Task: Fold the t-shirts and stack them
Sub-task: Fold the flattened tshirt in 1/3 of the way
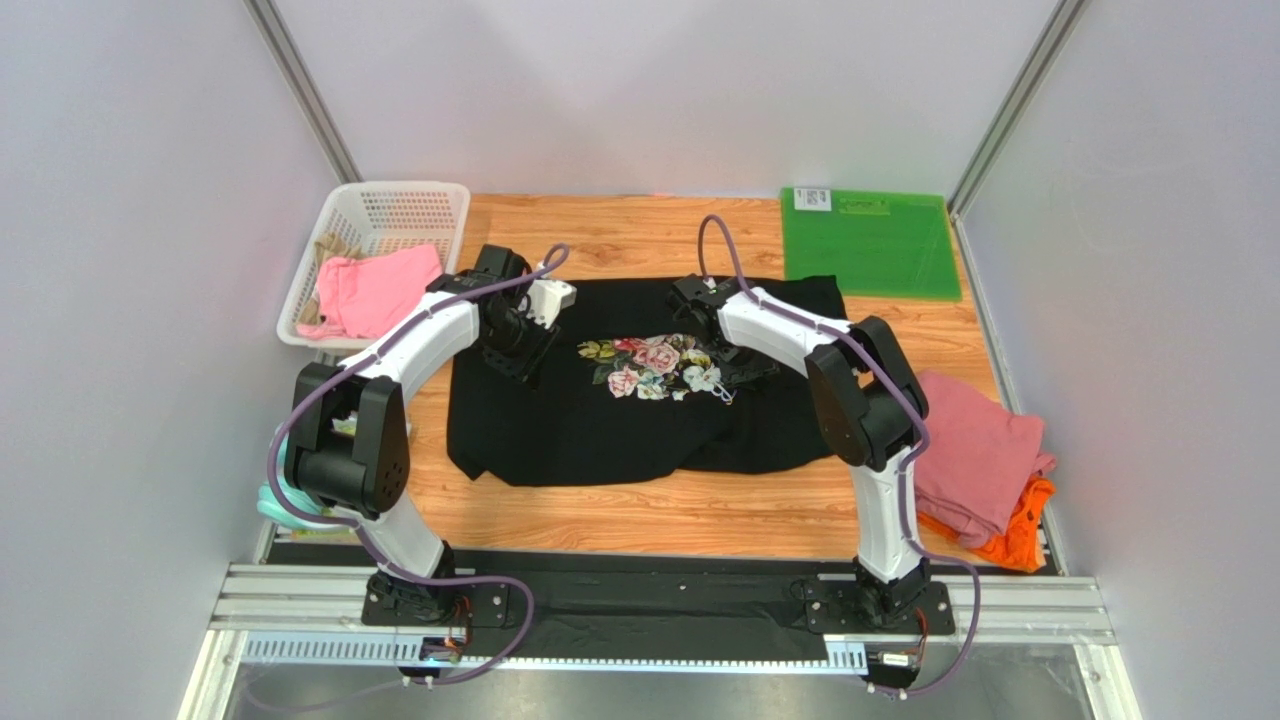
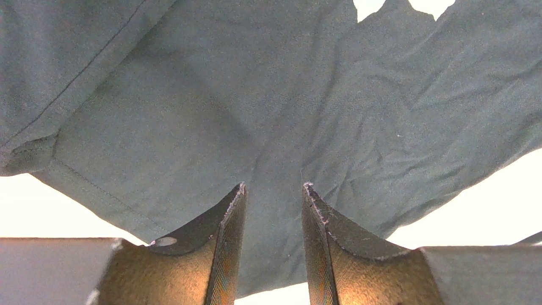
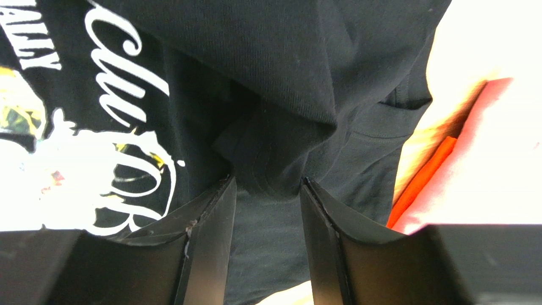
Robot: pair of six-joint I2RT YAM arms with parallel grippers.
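A large black t-shirt [image 1: 601,428] with a floral chest print [image 1: 657,368] lies spread on the wooden table. My left gripper [image 1: 519,351] is just above its upper left part. In the left wrist view this gripper [image 2: 273,185] is open, with black cloth [image 2: 273,114] running between the fingers. My right gripper [image 1: 733,360] is on the upper right part, beside the print. It [image 3: 266,180] is open too, and a bunched fold of the shirt [image 3: 280,146] sits at its fingertips. A folded dusty-pink t-shirt [image 1: 977,450] lies on an orange t-shirt [image 1: 1022,533] at the right edge.
A white basket [image 1: 383,192] at the back left holds a pink garment [image 1: 368,293]. A stiff green mat [image 1: 872,240] lies at the back right. Grey walls stand close on both sides. Bare wood [image 1: 661,510] shows in front of the black shirt.
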